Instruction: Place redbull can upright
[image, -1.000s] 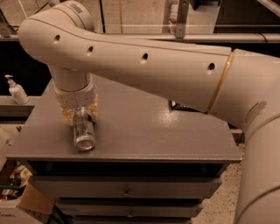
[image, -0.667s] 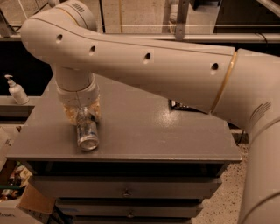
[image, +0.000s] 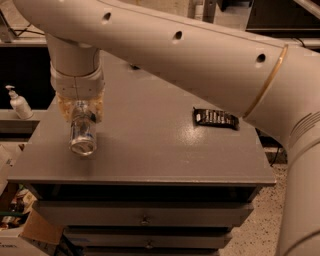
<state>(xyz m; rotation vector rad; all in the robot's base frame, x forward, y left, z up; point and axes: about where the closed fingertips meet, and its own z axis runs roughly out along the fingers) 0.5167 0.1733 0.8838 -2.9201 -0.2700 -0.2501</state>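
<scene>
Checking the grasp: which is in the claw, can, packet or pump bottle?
The redbull can, tilted in the claw above the table; dark packet and pump bottle sit apart.

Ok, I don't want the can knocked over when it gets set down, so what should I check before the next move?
1. Can upright: not ok. The can is tilted, one end facing the camera, at the left part of the table.
2. Pincer at the can: ok. The pincer sits over the can's far end.
3. Hold secure: cannot tell.
4. Can resting on or off the table: off.
5. Landing spot free: ok. The table is bare around the can.
6. Dark packet out of the way: ok. It lies well to the right.
</scene>
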